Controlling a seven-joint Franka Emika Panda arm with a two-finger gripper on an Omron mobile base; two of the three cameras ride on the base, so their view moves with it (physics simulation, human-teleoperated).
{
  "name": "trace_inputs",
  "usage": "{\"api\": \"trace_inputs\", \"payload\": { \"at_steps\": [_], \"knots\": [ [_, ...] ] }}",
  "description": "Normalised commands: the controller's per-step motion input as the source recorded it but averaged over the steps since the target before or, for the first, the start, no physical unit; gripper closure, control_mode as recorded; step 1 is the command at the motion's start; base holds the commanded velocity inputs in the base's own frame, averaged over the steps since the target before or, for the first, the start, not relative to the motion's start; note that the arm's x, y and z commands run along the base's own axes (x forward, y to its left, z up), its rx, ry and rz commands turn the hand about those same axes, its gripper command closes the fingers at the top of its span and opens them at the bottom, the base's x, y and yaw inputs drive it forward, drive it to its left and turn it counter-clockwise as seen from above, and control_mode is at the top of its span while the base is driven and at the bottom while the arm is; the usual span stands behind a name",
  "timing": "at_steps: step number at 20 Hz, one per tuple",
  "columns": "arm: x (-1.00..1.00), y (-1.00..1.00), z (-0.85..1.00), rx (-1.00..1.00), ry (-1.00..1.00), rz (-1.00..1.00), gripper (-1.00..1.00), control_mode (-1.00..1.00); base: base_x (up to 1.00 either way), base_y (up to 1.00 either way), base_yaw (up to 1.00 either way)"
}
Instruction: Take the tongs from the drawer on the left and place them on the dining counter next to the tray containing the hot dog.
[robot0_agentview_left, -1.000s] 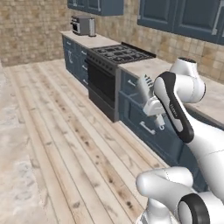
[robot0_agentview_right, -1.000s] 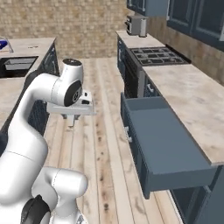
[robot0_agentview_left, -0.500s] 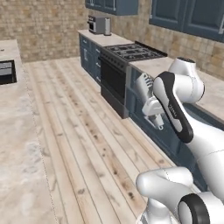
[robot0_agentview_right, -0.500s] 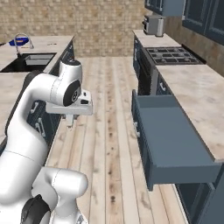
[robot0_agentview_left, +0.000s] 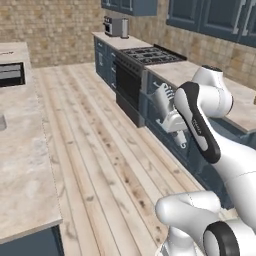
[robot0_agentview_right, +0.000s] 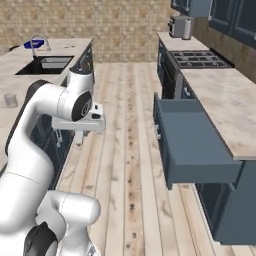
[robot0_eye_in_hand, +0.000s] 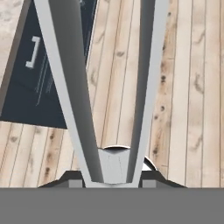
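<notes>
The left base view looks forward and down from behind the arm (robot0_agentview_left: 200, 125), along the plank floor (robot0_agentview_left: 100, 150) toward the stove (robot0_agentview_left: 150, 55) and brick wall. The right base view faces the same way from the other side, sharing that floor, stove (robot0_agentview_right: 200, 59) and arm (robot0_agentview_right: 60, 105), with the open drawer (robot0_agentview_right: 195, 140) close by. The hand view looks steeply down, close along the tongs (robot0_eye_in_hand: 74, 87) to the floor.

The arm (robot0_agentview_right: 35, 125) is glossy white with rounded, thick segments. Its joints have dark grey rings and caps. A long black stripe runs along one link.
</notes>
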Motion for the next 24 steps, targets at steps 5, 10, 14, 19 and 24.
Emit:
{"api": "trace_inputs", "payload": {
  "at_steps": [5,10,14,19,24],
  "knots": [
    [0.0,0.0,0.0,0.0,0.0,0.0,1.0,1.0,-0.44,0.14,0.04],
    [0.0,0.0,0.0,0.0,0.0,0.0,1.0,1.0,0.0,0.77,0.0],
    [0.0,0.0,0.0,0.0,0.0,0.0,1.0,1.0,-0.02,0.97,0.0],
    [0.0,0.0,0.0,0.0,0.0,0.0,1.0,1.0,-0.22,0.92,0.0],
    [0.0,0.0,0.0,0.0,0.0,0.0,1.0,1.0,-0.52,0.72,0.0]
  ]
}}
